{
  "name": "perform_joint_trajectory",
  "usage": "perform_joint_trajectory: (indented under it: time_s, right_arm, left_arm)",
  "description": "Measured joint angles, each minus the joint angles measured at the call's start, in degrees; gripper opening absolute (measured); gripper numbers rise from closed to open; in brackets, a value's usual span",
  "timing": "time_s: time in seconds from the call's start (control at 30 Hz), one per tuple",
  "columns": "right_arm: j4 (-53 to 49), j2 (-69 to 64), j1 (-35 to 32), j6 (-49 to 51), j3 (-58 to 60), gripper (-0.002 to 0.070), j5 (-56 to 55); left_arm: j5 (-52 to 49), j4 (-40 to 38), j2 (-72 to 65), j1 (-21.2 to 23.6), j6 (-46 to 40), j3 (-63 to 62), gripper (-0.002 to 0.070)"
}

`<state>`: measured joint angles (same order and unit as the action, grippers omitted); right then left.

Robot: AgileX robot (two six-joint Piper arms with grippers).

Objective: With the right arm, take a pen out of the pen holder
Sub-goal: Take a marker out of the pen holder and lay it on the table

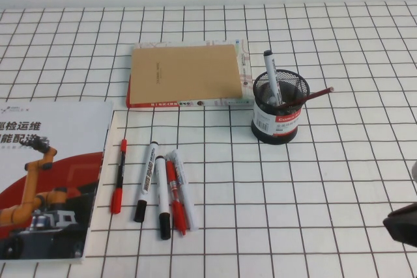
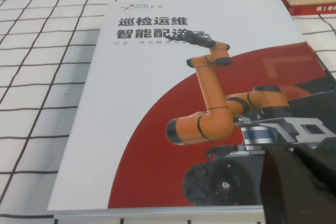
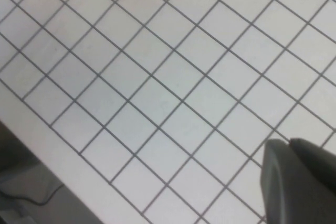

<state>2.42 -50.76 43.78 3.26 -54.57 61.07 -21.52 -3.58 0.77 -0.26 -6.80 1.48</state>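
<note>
While penholder distant, end effector closed

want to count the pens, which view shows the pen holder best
High view: the whole pen holder shows, marker and red pencil inside. Neither wrist view shows it: the left hand hangs over the brochure, the shut right hand over gridded table.
</note>
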Motion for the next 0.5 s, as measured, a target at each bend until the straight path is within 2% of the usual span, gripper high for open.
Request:
perform_joint_trajectory:
  time_s: [0.13,0.23,0.3,0.5]
  right_arm:
    - [-4.1,1.9,0.0,0.0,3.8,-0.0015,-3.1]
    - [-6.4,3.9,-1.8,0.0,9.1,-0.0015,-10.8]
    - [-6.7,6.1,-5.3,0.0,14.0,-0.0015,-16.6]
    - [-6.7,16.2,-21.7,-0.1,33.9,-0.0015,-39.8]
  left_arm:
    - [0.0,0.0,0.0,0.0,0.0,0.0,-0.0004]
    - [0.0,0.0,0.0,0.0,0.0,0.0,-0.0004]
    - [0.0,0.0,0.0,0.0,0.0,0.0,-0.0004]
    - [0.0,0.0,0.0,0.0,0.0,0.0,-0.0004]
